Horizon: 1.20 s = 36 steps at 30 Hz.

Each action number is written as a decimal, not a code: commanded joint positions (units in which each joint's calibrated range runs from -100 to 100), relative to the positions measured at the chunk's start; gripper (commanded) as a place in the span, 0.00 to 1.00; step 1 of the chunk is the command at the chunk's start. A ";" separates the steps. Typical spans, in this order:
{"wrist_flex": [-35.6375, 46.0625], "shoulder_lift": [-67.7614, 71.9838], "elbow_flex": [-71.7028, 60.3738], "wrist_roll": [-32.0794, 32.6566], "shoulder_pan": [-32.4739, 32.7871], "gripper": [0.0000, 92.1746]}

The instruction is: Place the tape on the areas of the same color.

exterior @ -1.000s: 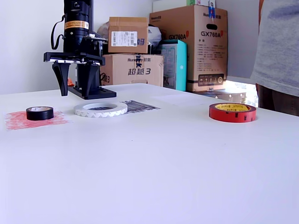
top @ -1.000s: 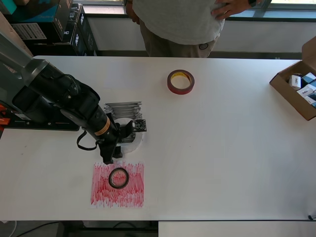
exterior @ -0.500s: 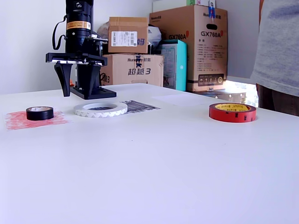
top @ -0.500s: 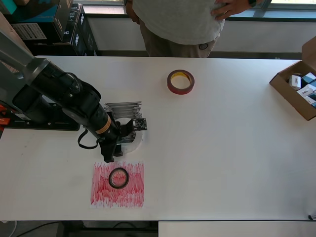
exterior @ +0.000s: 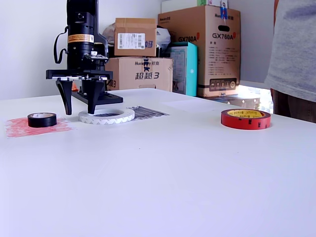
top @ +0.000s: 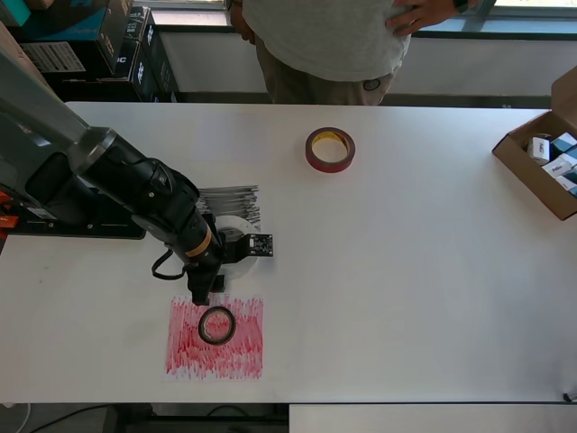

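Lighting: bright, even daylight; strongest glow on the far boxes (exterior: pixel 212 44), well beyond the pincer (exterior: pixel 78 104). Shadows: soft, faint beneath the pincer. Glare: table (exterior: pixel 173 173) nearly washed out. Focus: both views sharp; mild softness at the near table edge.

three tape rolls (top: pixel 330 149), two scribbled patches (top: pixel 215 337)

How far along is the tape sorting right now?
Nothing looks matched yet. The black tape roll sits on the red patch, and the red tape roll lies on bare table. The open gripper hangs low at the white tape ring, which overlaps the black patch. All three remain.
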 commanded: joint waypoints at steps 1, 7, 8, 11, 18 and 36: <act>0.54 0.15 0.01 0.41 -0.08 0.67; 0.54 0.15 0.65 0.41 0.00 0.67; 0.54 0.15 0.65 0.41 0.00 0.67; 0.62 0.15 0.65 0.41 0.00 0.67; 0.62 0.15 0.65 0.41 0.00 0.52; 1.13 -0.69 0.10 0.41 -0.08 0.00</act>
